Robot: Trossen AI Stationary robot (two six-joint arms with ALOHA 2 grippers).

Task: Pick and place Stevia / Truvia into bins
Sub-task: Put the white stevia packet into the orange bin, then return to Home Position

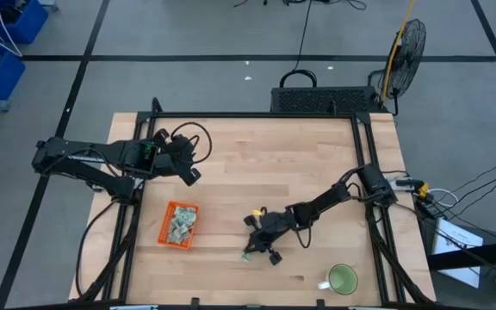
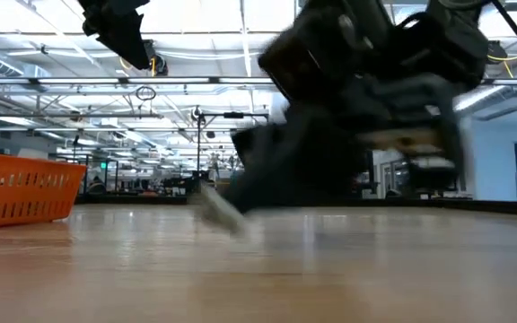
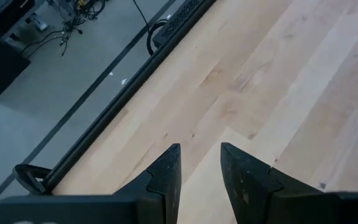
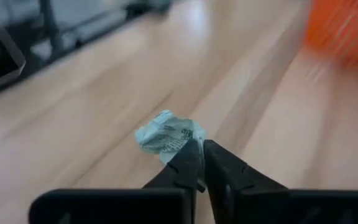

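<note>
Bright even overhead light, soft shadows, right gripper (image 2: 240,193) motion-blurred in low view, orange tray (image 4: 347,31) defocused

1. We see a pale blond wooden worktop (image 1: 265,164) with faint lengthwise grain, edged by a black frame.
2. The small rectangular bright orange plastic tray (image 1: 165,231) has slotted walls; the flat paper packets (image 1: 180,226) in it are pale green and white.
3. The crumpled paper packet (image 4: 166,135) pinched in the right gripper (image 4: 202,163) is pale green and white with fine grey print.
4. Both arms and the left gripper (image 3: 199,168) are matte black.
5. The round mug (image 1: 342,280) is green with a white handle.
6. The floor is grey, crossed by dark lines.
</note>
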